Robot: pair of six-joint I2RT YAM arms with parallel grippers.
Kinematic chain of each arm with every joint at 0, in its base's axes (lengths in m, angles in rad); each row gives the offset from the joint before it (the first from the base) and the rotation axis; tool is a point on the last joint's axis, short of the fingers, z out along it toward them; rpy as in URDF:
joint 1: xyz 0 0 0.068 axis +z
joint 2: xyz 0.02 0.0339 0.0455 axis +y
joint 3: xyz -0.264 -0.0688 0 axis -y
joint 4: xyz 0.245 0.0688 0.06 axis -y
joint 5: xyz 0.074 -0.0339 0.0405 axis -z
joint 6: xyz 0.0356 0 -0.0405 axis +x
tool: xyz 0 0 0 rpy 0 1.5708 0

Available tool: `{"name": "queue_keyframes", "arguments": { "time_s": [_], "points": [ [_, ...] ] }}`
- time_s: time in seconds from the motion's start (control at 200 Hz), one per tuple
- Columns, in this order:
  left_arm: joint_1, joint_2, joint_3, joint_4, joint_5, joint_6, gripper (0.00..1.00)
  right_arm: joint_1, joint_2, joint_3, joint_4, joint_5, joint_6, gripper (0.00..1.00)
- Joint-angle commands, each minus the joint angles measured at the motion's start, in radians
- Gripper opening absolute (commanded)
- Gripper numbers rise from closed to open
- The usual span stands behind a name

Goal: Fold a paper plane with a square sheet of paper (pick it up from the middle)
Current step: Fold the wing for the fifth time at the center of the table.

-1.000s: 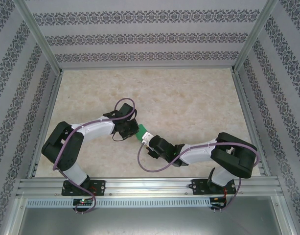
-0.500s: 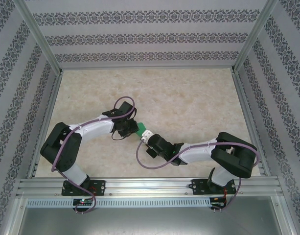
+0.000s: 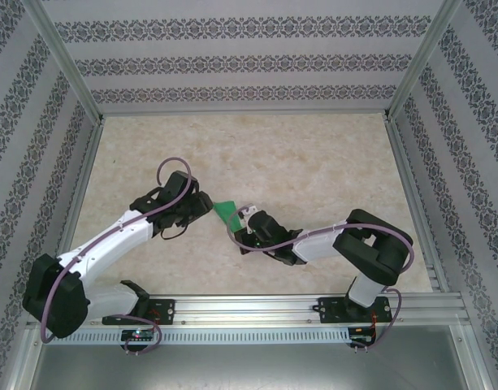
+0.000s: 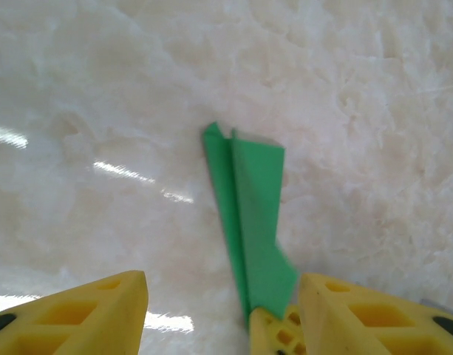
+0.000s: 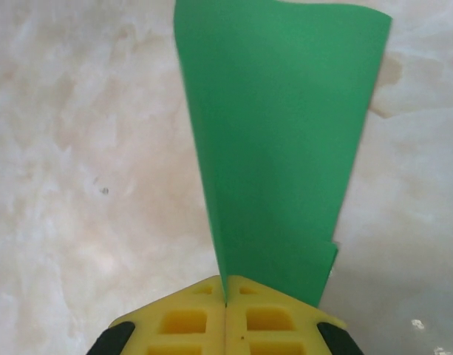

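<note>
So since a second ago the left arm has swung back toward the near-left corner of the worktop. The left end effector has let go and pulled off to the left, so there's now a gap between it and the paper plane. Before, both end effectors were crowded onto the paper and you only got a little green patch between them in the top view; now a green wedge is out in the open. The right arm's elbow has also shifted over a bit, and the right end effector is clamped on the plane's right end. The plane sits around the middle of the worktop, a touch closer to the near edge than the far one. The top view doesn't show the folds at all, but the left wrist cam does: a narrow strip with a layered crease running along it, with a yellow fingertip of the right end effector pinching its near end, and the left's own yellow fingers standing well apart with nothing between them. The right wrist cam shows its two fingers pressed flat together on the narrow end, with the paper fanning out wider away from them. Can't tell from any view whether the plane is touching the worktop or held just off it.
</note>
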Motion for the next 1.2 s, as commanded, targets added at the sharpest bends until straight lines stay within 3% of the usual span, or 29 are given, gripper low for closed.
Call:
{"name": "queue_keyframes", "arguments": {
  "time_s": [0.0, 0.265, 0.594, 0.934, 1.194],
  "points": [
    [0.009, -0.027, -0.047, 0.098, 0.045, 0.005, 0.55, -0.032, 0.018, -0.051, 0.18, -0.094, 0.182, 0.0],
    [0.006, 0.01, -0.091, 0.262, 0.178, 0.045, 0.5, -0.131, 0.167, -0.067, 0.405, -0.321, 0.422, 0.0],
    [-0.01, 0.138, -0.088, 0.434, 0.308, 0.068, 0.49, -0.184, 0.252, -0.065, 0.476, -0.43, 0.591, 0.0],
    [-0.035, 0.355, -0.009, 0.607, 0.407, 0.071, 0.47, -0.22, 0.265, -0.07, 0.428, -0.455, 0.645, 0.0],
    [-0.037, 0.451, -0.004, 0.654, 0.419, 0.069, 0.46, -0.228, 0.275, -0.068, 0.38, -0.447, 0.649, 0.0]
  ]
}}
